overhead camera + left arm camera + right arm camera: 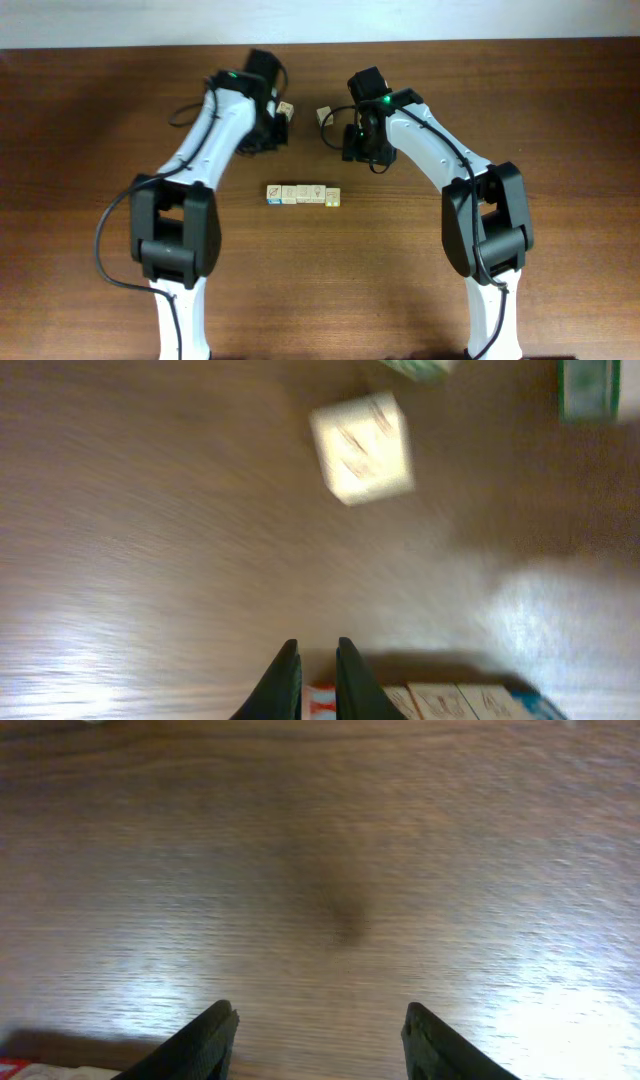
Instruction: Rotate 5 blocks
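Observation:
Several blocks lie in a row at mid-table, with a blue face at the row's left end. Two loose pale cubes sit farther back, one beside my left gripper and one beside my right gripper. In the blurred left wrist view the left gripper has its fingers barely parted with nothing between them. A row of blocks shows at the bottom edge behind them, and a lone pale cube lies ahead. The right gripper stands open over bare wood.
Green-marked cubes sit at the top right of the left wrist view. A red-edged block peeks in at the bottom left corner of the right wrist view. The brown wooden table ends at a pale wall at the back.

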Controlling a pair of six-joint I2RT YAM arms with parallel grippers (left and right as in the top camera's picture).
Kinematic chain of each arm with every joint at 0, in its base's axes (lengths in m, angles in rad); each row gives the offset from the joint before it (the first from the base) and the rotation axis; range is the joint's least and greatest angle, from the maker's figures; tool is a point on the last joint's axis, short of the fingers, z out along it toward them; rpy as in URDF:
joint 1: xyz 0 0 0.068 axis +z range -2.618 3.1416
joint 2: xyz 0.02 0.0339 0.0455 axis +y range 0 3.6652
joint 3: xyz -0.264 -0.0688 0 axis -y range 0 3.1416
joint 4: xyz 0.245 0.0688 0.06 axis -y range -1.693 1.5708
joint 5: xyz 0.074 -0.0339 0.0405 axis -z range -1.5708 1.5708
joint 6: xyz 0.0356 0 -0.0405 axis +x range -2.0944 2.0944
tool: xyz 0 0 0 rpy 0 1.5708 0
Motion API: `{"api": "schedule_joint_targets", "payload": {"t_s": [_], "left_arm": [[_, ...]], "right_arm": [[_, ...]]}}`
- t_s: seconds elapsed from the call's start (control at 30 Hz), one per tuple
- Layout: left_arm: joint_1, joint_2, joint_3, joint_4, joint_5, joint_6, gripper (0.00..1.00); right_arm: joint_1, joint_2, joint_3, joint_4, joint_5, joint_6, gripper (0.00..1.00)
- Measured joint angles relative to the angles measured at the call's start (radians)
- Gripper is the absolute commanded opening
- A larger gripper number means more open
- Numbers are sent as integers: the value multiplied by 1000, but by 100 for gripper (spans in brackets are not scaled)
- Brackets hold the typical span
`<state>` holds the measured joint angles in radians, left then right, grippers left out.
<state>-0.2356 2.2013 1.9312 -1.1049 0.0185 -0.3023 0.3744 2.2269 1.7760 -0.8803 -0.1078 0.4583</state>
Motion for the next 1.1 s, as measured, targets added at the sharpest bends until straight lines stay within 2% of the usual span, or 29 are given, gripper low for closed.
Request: {"api": "schedule_joint_targets", "payload": {"t_s": [0.1,0.27,0.6,1.1], "left_arm": [[101,0,25,-10,-30,1,15],[196,0,25,-41,-38,4,16],[204,0,25,-55,-37,4,17],[204,0,25,-59,-37,4,18]], "right_arm": [[26,0,0,50,-26,-10,55],[163,0,0,92,38,12,54],[253,6,0,92,143,120,28],[269,33,0,70,141,170,27]]}}
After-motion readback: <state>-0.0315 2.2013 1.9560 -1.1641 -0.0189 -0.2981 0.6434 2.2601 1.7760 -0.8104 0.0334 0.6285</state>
